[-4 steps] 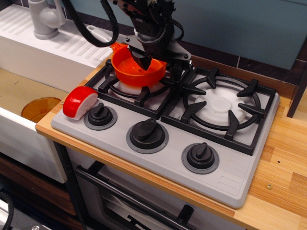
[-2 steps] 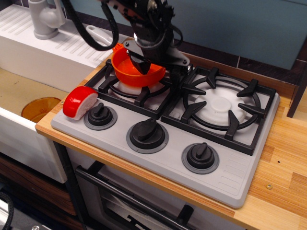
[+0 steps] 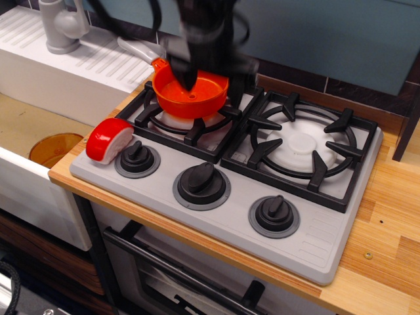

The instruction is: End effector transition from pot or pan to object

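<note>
Bright orange plastic marks the toy pan, which sits on the black grate of the rear-left burner of the grey toy stove, its silver-grey handle pointing back and left toward the white sink unit. The end effector hangs over the pan, its dark body smeared by motion blur; one dark tip reaches down near the pan's inner rim, and the fingers are apart. The red-rinded, white-faced toy food piece lies at the stove's front-left corner, just beside the leftmost black knob and well apart from the end effector. The stove rests on a wooden counter.
</note>
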`<state>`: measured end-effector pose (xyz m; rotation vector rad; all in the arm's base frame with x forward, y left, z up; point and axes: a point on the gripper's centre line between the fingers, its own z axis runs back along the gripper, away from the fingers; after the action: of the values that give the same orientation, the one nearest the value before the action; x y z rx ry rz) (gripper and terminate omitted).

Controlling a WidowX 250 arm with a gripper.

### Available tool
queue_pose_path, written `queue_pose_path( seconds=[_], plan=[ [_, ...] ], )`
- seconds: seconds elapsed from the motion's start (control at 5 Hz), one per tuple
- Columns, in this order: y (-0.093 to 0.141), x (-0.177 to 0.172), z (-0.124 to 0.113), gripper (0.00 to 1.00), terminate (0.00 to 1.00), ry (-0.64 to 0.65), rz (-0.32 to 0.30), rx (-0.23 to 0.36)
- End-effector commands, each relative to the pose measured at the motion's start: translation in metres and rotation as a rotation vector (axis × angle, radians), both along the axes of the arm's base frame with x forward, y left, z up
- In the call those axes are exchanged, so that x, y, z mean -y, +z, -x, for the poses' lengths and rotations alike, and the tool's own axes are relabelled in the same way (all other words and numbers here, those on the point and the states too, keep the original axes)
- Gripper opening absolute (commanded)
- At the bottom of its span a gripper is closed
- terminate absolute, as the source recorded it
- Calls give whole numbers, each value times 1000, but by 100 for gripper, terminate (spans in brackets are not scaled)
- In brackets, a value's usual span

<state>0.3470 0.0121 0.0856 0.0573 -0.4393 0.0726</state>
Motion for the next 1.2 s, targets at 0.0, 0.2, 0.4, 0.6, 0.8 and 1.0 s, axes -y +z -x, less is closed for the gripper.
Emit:
queue_pose_path(
  seconds=[0.0,0.2,0.4,0.6,0.8,1.0],
  plan=[
    [19,-1,-6,100,0,-6,7,104],
    [46,-13,8,100,0,-17,-34,37],
    [75,-45,36,100,0,-61,-60,-9],
    [79,-53,50,100,0,-58,-91,5],
    [68,-63,60,100,0,-66,-89,19],
    [50,-74,65,100,0,-86,-53,43]
  ],
)
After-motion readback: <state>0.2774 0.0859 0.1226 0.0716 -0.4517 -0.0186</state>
